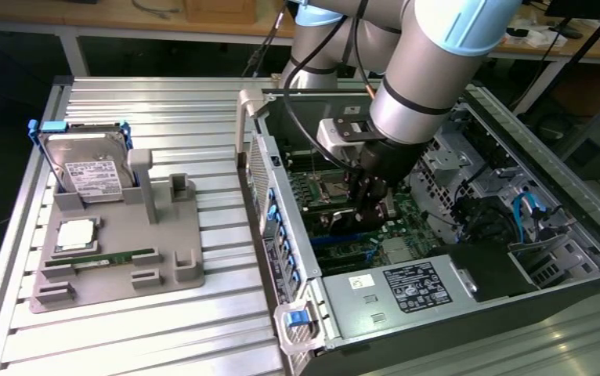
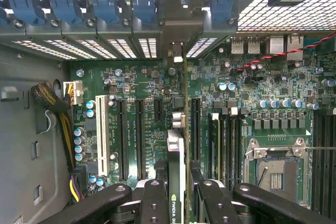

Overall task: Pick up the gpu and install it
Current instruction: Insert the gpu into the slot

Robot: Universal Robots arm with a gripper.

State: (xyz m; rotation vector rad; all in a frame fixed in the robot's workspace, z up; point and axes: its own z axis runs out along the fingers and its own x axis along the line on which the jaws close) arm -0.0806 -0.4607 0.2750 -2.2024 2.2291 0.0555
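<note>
The graphics card point(image 2: 176, 153) is gripped between the jaws, which are closed to a narrow gap on its two faces, so the card is seen edge-on as a thin upright strip. It is held inside the open computer case point(image 1: 263, 157), over the motherboard point(image 2: 142, 77), and not on the counter point(image 1: 175, 329).

The card's long axis runs straight away from the jaws toward the case's rear panel, where the row of blue clips point(image 2: 105, 6) is seen. Its far end, with the metal bracket, is close to a gap in that panel. The card lies parallel to the long black slots point(image 2: 122, 140) and is placed between two of them. Whether a slot lies directly under it is hidden by the card itself, and whether its lower edge is already seated cannot be told.

The arm point(image 1: 415, 86) is reached down into the case from above, with the wrist pointed almost vertically at the board.

On the counter, well apart on the exterior view's left, a grey holder point(image 1: 122, 266) is seen with a hard drive point(image 1: 91, 168) standing in it.
</note>
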